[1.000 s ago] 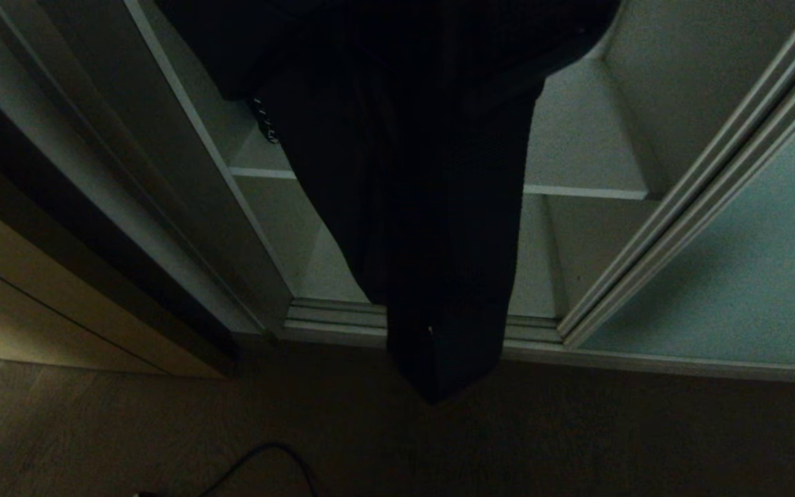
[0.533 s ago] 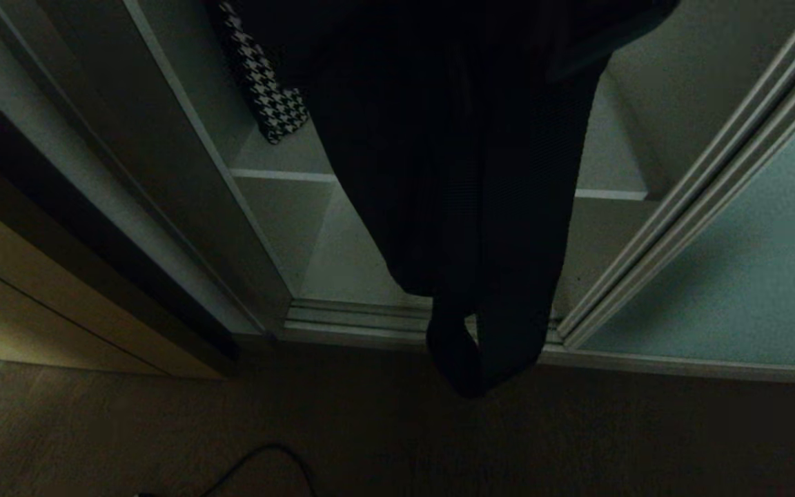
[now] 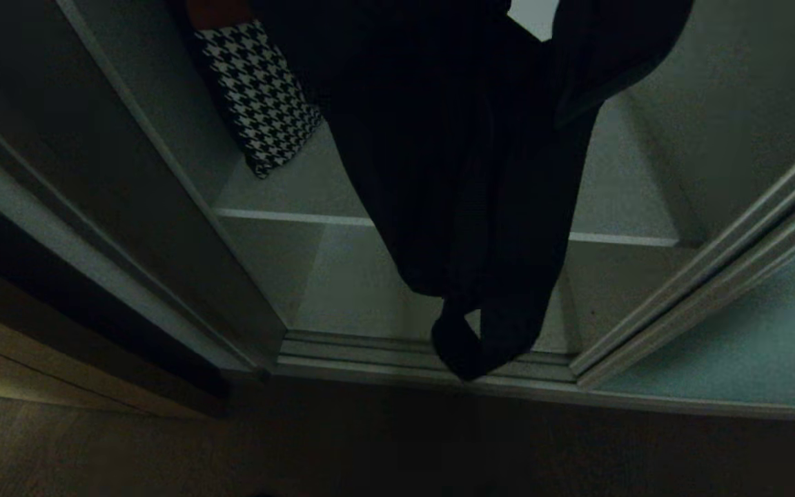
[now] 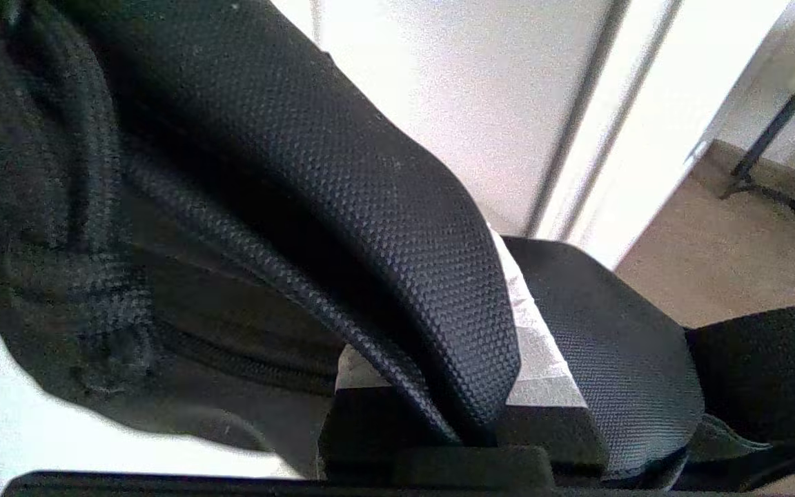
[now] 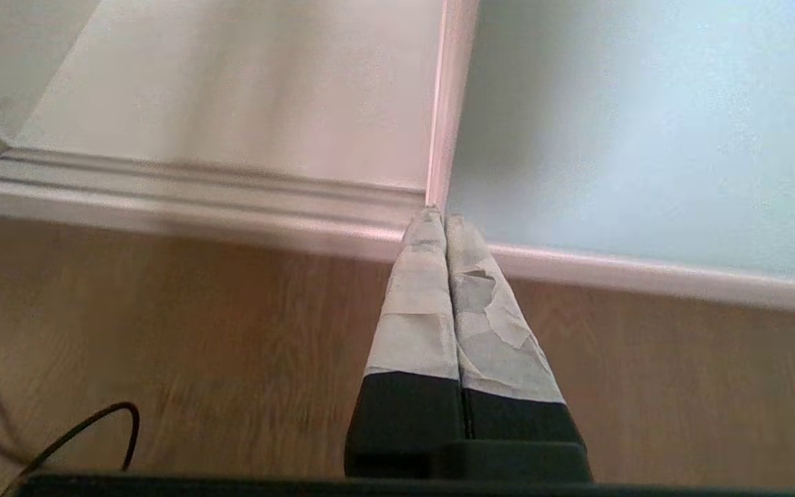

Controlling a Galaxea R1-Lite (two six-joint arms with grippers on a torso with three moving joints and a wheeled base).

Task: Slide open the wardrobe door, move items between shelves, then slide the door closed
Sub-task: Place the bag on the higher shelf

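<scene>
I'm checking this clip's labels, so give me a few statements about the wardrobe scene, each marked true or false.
1. The black bag hangs in front of the open wardrobe. True.
2. The sliding wardrobe door covers the shelves. False: it is slid aside to the right, and the shelves are exposed.
3. The left pincer is shut on the bag's strap. True.
4. The right pincer holds a strap. False: it is shut on nothing, pointing at the floor by the door track.
5. A houndstooth-patterned item lies on the floor. False: it rests on a shelf, left of the bag.
</scene>
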